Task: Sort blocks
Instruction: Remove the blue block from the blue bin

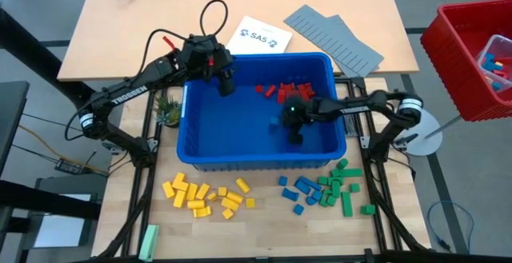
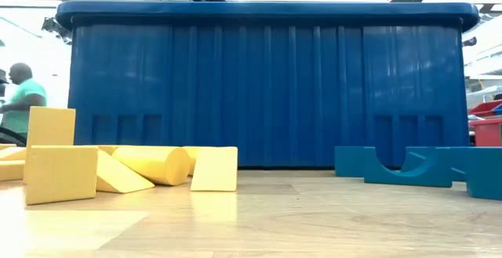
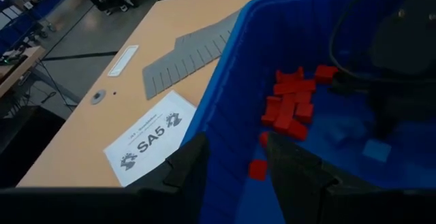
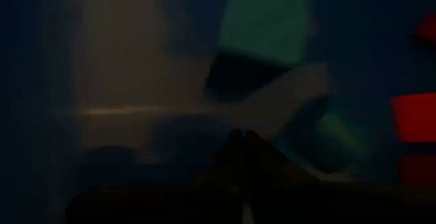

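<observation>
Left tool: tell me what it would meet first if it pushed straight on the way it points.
Judging by the left wrist view, the left tool straddles the blue bin wall and points at the red blocks heaped inside. They would likely be met first, though depth is hard to judge.

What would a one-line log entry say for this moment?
right claw: shut, down in blue bin | left claw: at bin's rim | red blocks: in bin | yellow blocks: on table

Robotics lab: arm rig (image 1: 120,95), labelled sheet (image 1: 258,35).
</observation>
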### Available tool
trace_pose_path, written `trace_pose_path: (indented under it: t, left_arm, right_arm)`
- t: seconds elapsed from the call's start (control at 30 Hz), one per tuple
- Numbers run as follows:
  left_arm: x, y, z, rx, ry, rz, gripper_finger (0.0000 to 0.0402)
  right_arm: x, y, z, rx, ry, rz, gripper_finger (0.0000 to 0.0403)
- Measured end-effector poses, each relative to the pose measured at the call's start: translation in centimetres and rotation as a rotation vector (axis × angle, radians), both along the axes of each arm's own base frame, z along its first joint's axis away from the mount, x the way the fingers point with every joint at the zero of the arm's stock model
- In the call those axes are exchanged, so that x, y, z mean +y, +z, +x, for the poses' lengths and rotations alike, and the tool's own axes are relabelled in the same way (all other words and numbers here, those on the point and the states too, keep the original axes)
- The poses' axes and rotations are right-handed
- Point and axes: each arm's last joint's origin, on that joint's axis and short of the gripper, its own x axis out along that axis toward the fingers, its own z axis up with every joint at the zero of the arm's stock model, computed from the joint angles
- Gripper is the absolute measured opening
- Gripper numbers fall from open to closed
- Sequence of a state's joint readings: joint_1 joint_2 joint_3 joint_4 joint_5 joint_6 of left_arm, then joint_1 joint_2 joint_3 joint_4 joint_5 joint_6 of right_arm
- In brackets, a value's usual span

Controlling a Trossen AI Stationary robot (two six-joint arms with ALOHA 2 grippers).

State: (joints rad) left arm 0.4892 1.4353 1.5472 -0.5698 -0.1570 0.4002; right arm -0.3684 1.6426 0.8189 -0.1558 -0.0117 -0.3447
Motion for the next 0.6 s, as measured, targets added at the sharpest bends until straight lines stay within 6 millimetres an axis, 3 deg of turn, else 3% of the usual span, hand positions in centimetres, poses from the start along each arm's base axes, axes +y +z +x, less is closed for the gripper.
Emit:
trace_pose_path:
  t: [0.23, 0.37, 0.47, 0.6]
  left_arm:
    - [0.0, 0.0, 0.0, -0.009, 0.011, -0.017, 0.0158]
    - [0.0, -0.1, 0.0, -0.017, 0.018, -0.031, 0.0158]
    - [0.0, -0.2, -0.1, -0.019, 0.028, -0.051, 0.0158]
    - [-0.1, -0.3, -0.1, -0.026, 0.043, -0.082, 0.0158]
  right_arm:
    - [0.4, 5.7, -0.7, -0.025, -0.044, 0.022, 0.0002]
    - [0.4, 7.8, -0.9, -0.159, -0.150, 0.069, 0.0009]
    - [-0.1, 7.8, -0.5, -0.227, -0.166, 0.075, 0.0042]
    - [-0.6, 6.1, 1.1, -0.252, -0.161, 0.081, 0.0116]
